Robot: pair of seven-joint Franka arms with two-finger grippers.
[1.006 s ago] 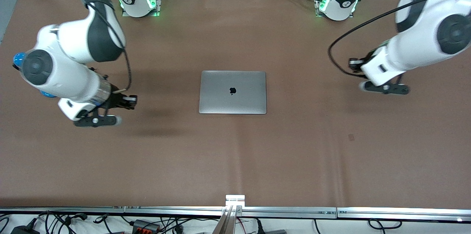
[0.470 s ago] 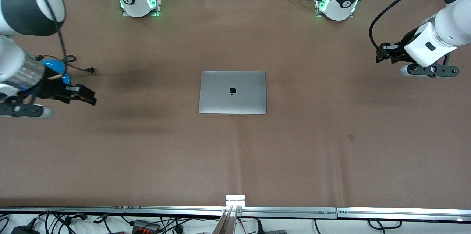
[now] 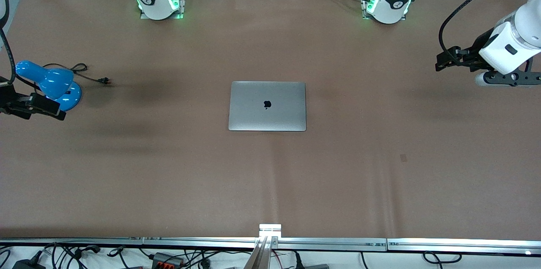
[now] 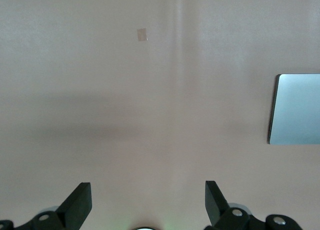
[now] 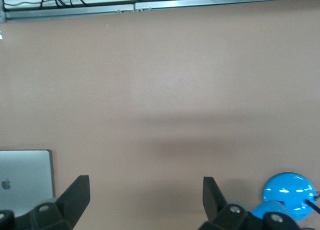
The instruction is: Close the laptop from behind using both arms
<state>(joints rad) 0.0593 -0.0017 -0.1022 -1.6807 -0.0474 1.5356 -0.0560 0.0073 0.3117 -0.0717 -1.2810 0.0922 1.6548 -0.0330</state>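
Note:
The laptop (image 3: 267, 106) lies shut and flat in the middle of the brown table, silver lid up with the black apple logo showing. It also shows in the left wrist view (image 4: 297, 108) and the right wrist view (image 5: 25, 182). My left gripper (image 3: 444, 61) is up in the air over the left arm's end of the table, well away from the laptop; its fingers (image 4: 80, 204) stand wide apart and hold nothing. My right gripper (image 3: 50, 110) is over the right arm's end of the table, beside a blue lamp; its fingers (image 5: 77, 192) are also wide apart and empty.
A blue desk lamp (image 3: 50, 83) with a black cord and plug (image 3: 103, 79) sits at the right arm's end of the table; it also shows in the right wrist view (image 5: 285, 192). A small patch (image 3: 403, 158) marks the mat. A metal rail (image 3: 270, 241) runs along the table's near edge.
Both arms have swung outward, away from the laptop toward their own ends of the table. The right arm's move uncovered the blue lamp. The laptop has stayed shut and still.

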